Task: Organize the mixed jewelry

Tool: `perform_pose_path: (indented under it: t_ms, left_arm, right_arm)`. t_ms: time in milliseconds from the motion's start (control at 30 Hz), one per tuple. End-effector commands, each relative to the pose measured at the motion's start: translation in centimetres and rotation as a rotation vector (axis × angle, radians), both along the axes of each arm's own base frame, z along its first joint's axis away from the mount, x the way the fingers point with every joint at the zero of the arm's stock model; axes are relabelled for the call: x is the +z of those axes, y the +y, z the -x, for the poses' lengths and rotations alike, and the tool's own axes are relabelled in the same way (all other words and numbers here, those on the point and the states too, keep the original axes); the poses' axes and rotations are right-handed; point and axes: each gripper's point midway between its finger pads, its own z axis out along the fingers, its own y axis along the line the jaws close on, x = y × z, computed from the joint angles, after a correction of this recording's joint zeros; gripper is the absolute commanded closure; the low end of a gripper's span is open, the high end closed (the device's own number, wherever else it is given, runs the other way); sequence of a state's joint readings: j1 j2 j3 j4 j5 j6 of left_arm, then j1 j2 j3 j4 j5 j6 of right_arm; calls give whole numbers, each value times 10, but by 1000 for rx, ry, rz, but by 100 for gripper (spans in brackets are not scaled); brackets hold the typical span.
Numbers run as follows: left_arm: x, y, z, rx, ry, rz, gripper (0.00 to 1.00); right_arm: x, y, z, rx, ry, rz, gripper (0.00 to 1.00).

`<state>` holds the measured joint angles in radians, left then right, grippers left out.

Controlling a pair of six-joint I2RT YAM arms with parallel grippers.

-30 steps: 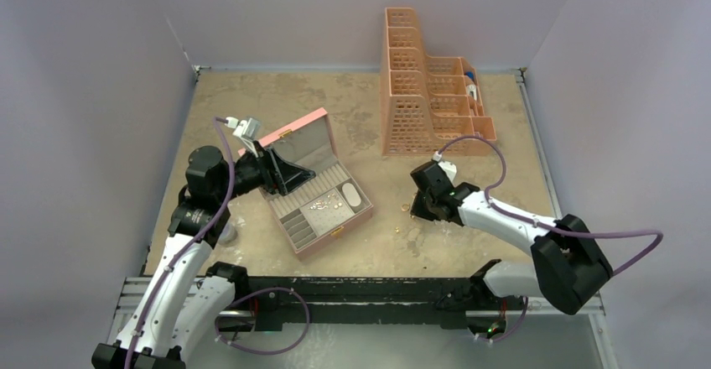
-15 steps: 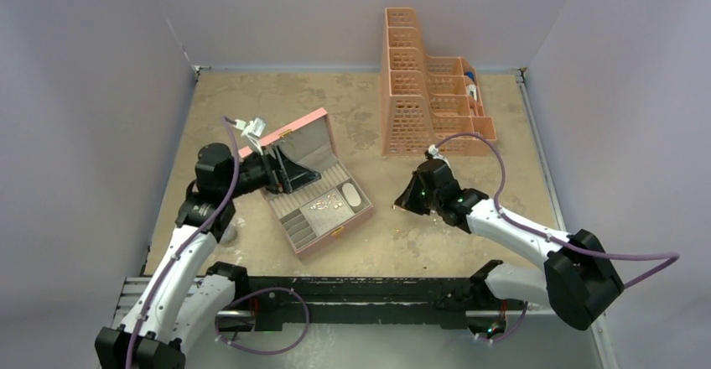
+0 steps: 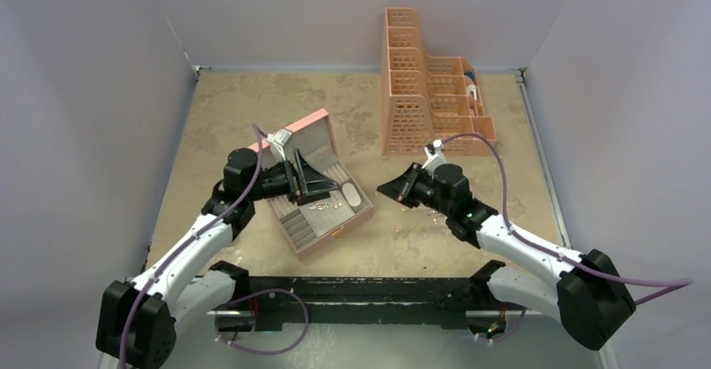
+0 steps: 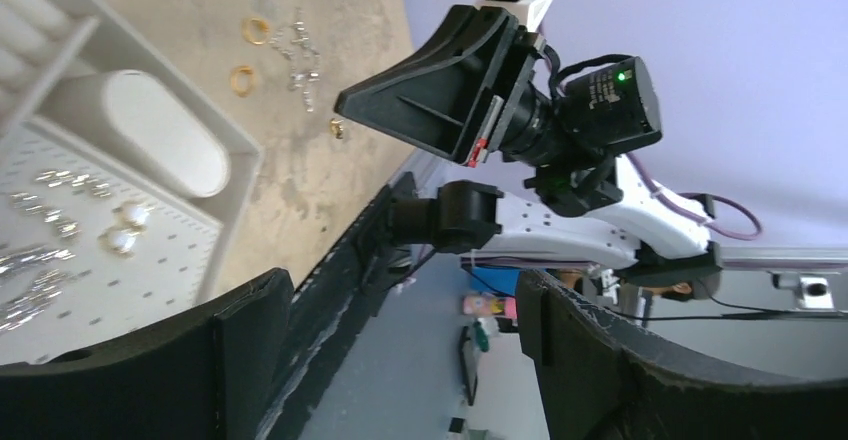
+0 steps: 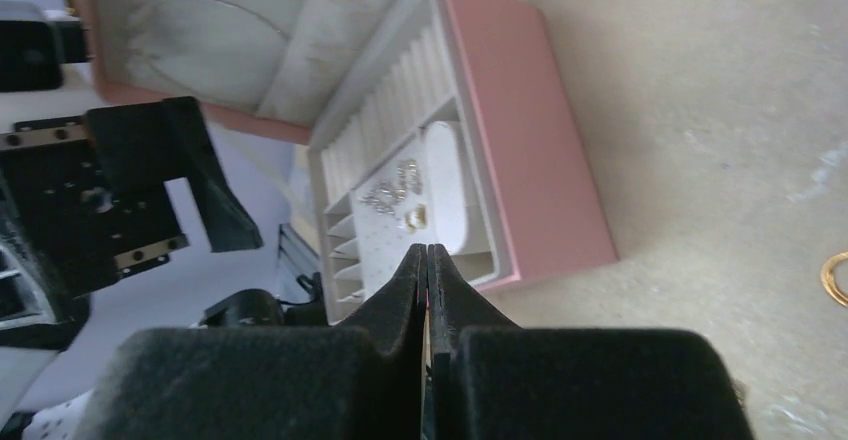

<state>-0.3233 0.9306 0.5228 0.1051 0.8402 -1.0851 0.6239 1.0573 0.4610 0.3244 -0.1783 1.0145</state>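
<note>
The mixed jewelry (image 4: 60,222) is found in two places. Part of it lies in the perforated tray of the open pink box (image 3: 335,231), beside a white oval pad (image 4: 165,135). From above, these pieces are seen only as a pale glitter and cannot be told apart. The rest lies loose on the surface (image 3: 251,101) just off the box's right side. There, gold rings (image 4: 255,30) and a small tangle of silvery pieces (image 4: 295,50) are picked out by the left wrist camera, while in the overhead view that patch is largely covered by the right arm. One of these gold rings is cut off by the right edge of the right wrist view.

The left pincer (image 3: 323,186) is open over the box, its fingers (image 4: 250,345) set wide apart and only partly in frame in its own camera. The box's lid (image 5: 200,20) is partly hidden behind this arm from above.

The right pincer (image 5: 428,252) is closed, its fingers pressed together and pointed toward the box, apart from it. Whether any tiny piece is pinched between them cannot be told.

An orange organizer (image 3: 423,105) stands at the far side; the items in its right-hand compartments are too small to identify.
</note>
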Motion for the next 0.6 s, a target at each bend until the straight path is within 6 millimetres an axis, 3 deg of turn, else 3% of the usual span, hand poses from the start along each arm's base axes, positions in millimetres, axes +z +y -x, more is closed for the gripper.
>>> perform_pose_path:
  t_ms: [0,300,567]
  left_arm:
    - [7,-23,2,8,128,98,18]
    - [-16,-60,-20,140,330,145,22]
    - [-1,-75,-33,171,330,231,26]
  right_arm:
    - [51,18,-1,62,-144,-173,100]
    - [72,27,3,100,-181,-299,100]
    - [71,27,5,100,-183,-323,100]
